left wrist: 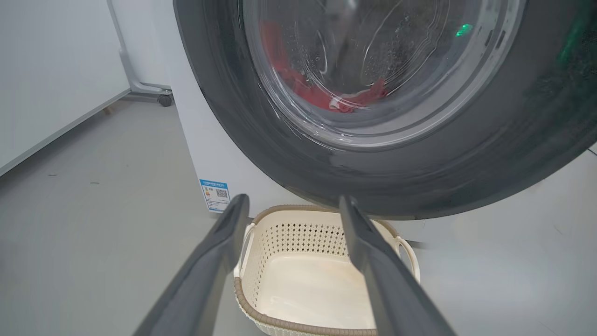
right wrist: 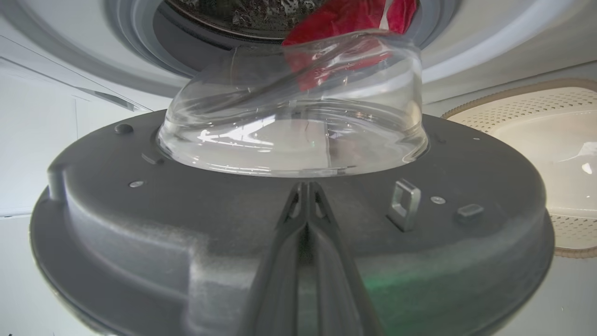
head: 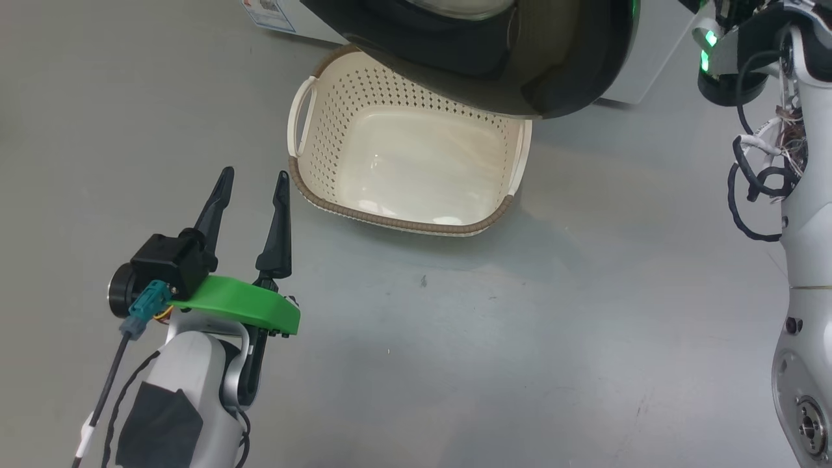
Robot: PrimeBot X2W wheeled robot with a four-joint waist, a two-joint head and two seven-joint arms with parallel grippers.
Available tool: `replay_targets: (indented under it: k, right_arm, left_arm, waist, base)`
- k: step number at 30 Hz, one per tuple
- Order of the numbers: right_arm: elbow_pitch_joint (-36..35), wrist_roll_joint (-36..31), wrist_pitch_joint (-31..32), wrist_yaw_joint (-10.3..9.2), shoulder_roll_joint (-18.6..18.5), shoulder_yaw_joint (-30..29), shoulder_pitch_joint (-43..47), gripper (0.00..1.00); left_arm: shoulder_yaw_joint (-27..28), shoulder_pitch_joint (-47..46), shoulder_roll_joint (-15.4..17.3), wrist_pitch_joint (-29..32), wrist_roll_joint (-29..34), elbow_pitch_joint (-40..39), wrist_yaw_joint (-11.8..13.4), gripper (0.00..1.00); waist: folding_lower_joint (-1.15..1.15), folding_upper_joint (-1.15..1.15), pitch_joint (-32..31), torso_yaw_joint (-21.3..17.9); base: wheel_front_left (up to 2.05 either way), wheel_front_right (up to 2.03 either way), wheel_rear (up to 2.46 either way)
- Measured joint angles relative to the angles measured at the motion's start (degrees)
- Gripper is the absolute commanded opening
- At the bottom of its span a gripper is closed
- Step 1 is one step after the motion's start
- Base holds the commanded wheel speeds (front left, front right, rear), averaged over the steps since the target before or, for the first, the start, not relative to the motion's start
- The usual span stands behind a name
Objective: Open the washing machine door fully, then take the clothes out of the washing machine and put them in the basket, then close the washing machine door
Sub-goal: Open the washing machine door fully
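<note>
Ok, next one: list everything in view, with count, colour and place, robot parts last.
washing machine: one, white, behind the basket
washing machine door: one, black rim, clear glass, partly open over the basket's far edge
clothes: count unclear, red with white trim, in the drum
basket: one, cream with brown rim, empty, on the floor
label: one, blue, low on the machine's front
floor: one, grey, under everything
left gripper: one, dark fingers, open, beside the basket
right gripper: one, dark fingers, shut, at the door's inner face

The cream perforated plastic basket [head: 331, 130] stood before the white boxy washing machine [left wrist: 210, 149], which held red fabric clothes [right wrist: 345, 16]; its round black-rimmed door [head: 572, 65] overhung the basket's rear edge.
</note>
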Motion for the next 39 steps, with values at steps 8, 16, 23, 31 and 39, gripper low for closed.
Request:
replay_targets:
  k: [8,16,23,31,39]
  right_arm:
    - [0.21,1.96,1.38,0.0,1.22,-0.04,2.21,0.0]
    - [0.49,3.43,2.76,0.0,2.02,0.9,4.12,0.0]
    - [0.57,4.78,4.16,0.0,2.48,2.29,5.81,0.0]
    - [-0.81,6.83,5.28,-0.01,2.71,4.95,7.42,0.0]
    - [-3.02,10.81,6.34,-0.01,2.66,8.78,9.12,0.0]
  left_arm:
    - [0.33,0.03,0.0,0.0,0.08,0.41,0.45,1.0]
    - [0.6,0.13,0.0,0.0,0.12,0.47,0.46,1.0]
    - [0.9,0.2,0.0,0.0,0.44,0.46,0.46,1.0]
    - [1.04,0.55,0.0,0.0,0.52,0.42,0.46,1.0]
    - [0.73,1.02,0.0,0.0,0.52,0.38,0.46,1.0]
  waist:
    - [0.0,0.0,-1.85,-0.31]
    - [0.0,0.0,-3.33,-1.01]
    - [0.0,0.0,-4.05,-1.22]
    - [0.0,0.0,-4.53,-1.29]
    - [0.0,0.0,-4.81,-1.03]
  base:
    - [0.0,0.0,0.0]
    - [0.0,0.0,0.0]
    - [0.0,0.0,0.0]
    - [0.0,0.0,0.0]
    - [0.0,0.0,0.0]
